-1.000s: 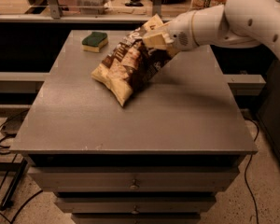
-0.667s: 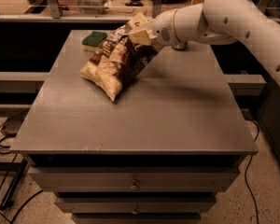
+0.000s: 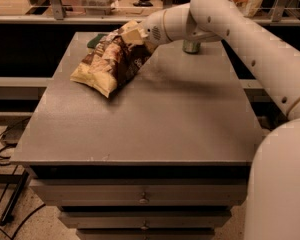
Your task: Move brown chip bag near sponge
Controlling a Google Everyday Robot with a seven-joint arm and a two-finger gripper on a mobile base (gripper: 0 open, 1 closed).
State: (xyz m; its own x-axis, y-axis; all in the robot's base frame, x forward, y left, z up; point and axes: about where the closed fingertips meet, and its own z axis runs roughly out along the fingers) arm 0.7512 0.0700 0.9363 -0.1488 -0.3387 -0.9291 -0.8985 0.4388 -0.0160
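The brown chip bag (image 3: 107,66) looks light and mostly air, so it should weigh almost nothing on the arm, but its crinkly film is slick and soft: it will buckle rather than stay rigid, and the chips inside will break if squeezed across the belly. The best place to hold it is the flat sealed seam at one end, where the film is doubled and nothing is crushed. That is about where the gripper (image 3: 134,34) has it. The jaws are opening around the bag's upper end, with the foil still between them. From the jaws the bag hangs down and away at a slant, its far lower corner resting on, or only just clear of, the grey table (image 3: 165,119). The sponge (image 3: 94,40) lies just beyond the jaws on the side the bag trails toward, close behind the bag's upper edge and half hidden by it, so the bag looks already near it. On the opposite side of the jaws, behind the arm (image 3: 230,29), stands a green can (image 3: 191,47), well apart from the bag
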